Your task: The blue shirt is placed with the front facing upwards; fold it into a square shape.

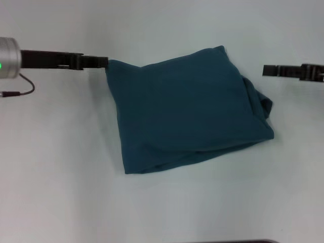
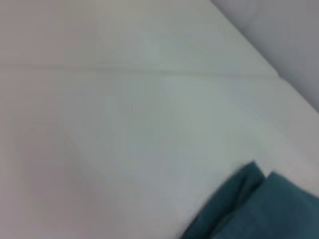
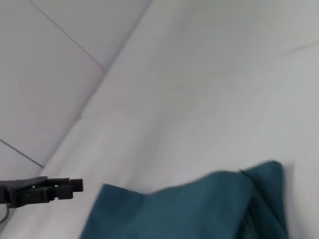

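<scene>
Blue shirt's (image 1: pixel 187 109) lettering hidden, folded under.

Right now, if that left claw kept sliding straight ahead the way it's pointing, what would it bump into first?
Most likely the blue shirt: the left gripper points along the table at its far left corner, tip right at the cloth's edge. Its height above the cloth is unclear.

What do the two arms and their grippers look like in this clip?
The left gripper has slim black fingers on a black bar running from a silver cylindrical wrist with a green light; a thin dark cable loops below it. The right gripper shows only a similar black bar.
</scene>
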Action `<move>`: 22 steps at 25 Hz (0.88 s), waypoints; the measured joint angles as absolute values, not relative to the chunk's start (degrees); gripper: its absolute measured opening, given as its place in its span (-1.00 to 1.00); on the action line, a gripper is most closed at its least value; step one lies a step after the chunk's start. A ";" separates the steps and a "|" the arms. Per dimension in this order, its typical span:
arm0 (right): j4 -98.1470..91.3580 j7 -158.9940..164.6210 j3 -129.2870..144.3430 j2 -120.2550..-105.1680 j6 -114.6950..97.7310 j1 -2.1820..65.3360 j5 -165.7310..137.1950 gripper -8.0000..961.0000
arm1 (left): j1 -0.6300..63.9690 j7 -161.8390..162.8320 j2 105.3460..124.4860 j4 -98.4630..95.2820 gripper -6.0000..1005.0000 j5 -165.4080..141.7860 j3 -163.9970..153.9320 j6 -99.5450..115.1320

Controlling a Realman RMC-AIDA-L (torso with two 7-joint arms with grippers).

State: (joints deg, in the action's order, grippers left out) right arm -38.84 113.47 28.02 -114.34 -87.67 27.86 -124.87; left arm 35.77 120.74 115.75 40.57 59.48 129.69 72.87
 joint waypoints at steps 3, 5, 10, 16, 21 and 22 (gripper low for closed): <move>-39.88 112.49 27.58 -114.35 -90.41 27.86 -123.61 0.06 | 33.06 121.20 117.42 45.93 -0.21 59.85 131.51 77.34; -39.97 111.62 27.58 -114.38 -91.43 27.89 -122.76 0.27 | 31.16 121.04 119.53 49.85 -0.13 59.87 132.24 81.55; -39.80 110.64 27.63 -114.43 -91.74 28.15 -122.34 0.48 | 29.14 118.10 123.41 52.91 0.06 59.90 131.85 87.12; -39.54 110.50 27.58 -114.51 -90.57 28.09 -122.30 0.50 | 30.17 113.50 123.79 43.96 0.55 60.28 130.98 88.47; -39.50 110.47 27.55 -114.50 -90.23 27.98 -122.27 0.50 | 30.06 111.36 123.66 40.93 0.65 60.17 130.95 87.77; -39.50 110.47 27.58 -114.56 -90.23 27.98 -122.26 0.50 | 30.07 110.87 123.64 40.16 0.65 59.77 130.93 87.28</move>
State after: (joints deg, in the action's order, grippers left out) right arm -39.50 110.47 27.58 -114.56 -90.23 27.98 -122.26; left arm 30.07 110.87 123.64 40.16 59.77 130.93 87.28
